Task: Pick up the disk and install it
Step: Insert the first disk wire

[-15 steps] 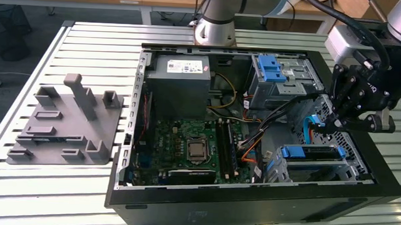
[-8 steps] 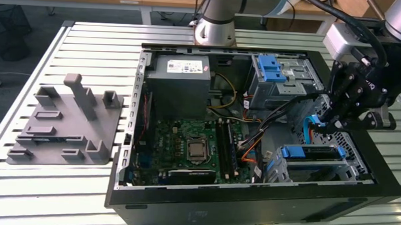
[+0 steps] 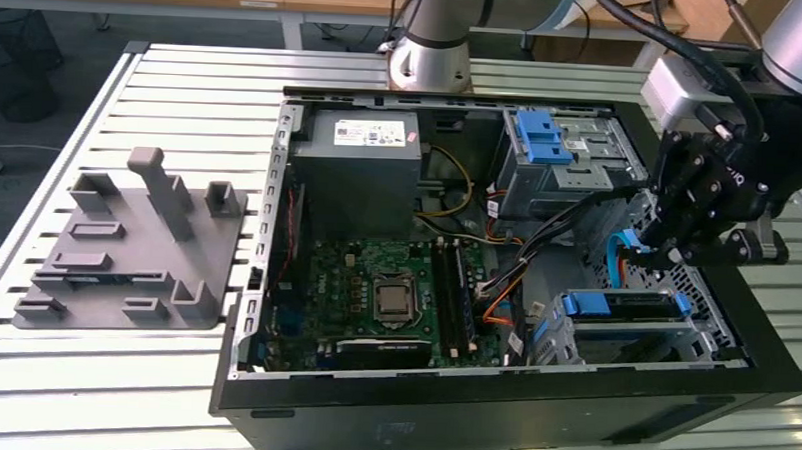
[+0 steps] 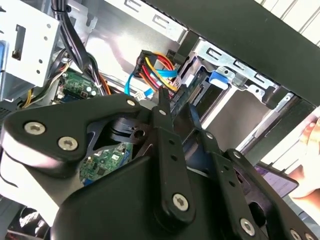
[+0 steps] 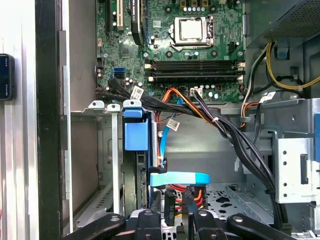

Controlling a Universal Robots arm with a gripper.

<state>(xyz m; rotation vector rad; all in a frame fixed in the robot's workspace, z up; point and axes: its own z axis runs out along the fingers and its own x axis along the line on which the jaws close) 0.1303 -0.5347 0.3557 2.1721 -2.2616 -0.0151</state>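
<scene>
The disk [image 3: 625,306] lies in the drive cage at the front corner of the open computer case [image 3: 502,409], on the exterior view's right. Its blue carrier edge [image 5: 136,136] stands between the cage's metal rails, and the carrier's blue tab [image 4: 220,77] shows in the second wrist view too. My black gripper [image 3: 667,252] hangs above the case wall just behind that cage, over the blue and orange cables. Its fingers [image 5: 170,202] are close together with nothing held between them, and the gripper [image 4: 177,107] is clear of the disk.
Inside the case are a motherboard [image 3: 386,295], a grey power-supply box [image 3: 363,154], and an upper drive cage with a blue latch [image 3: 544,140]. Cable bundles [image 5: 225,130] run beside the cage. A grey fixture block [image 3: 127,250] sits on the slatted table at the exterior view's left.
</scene>
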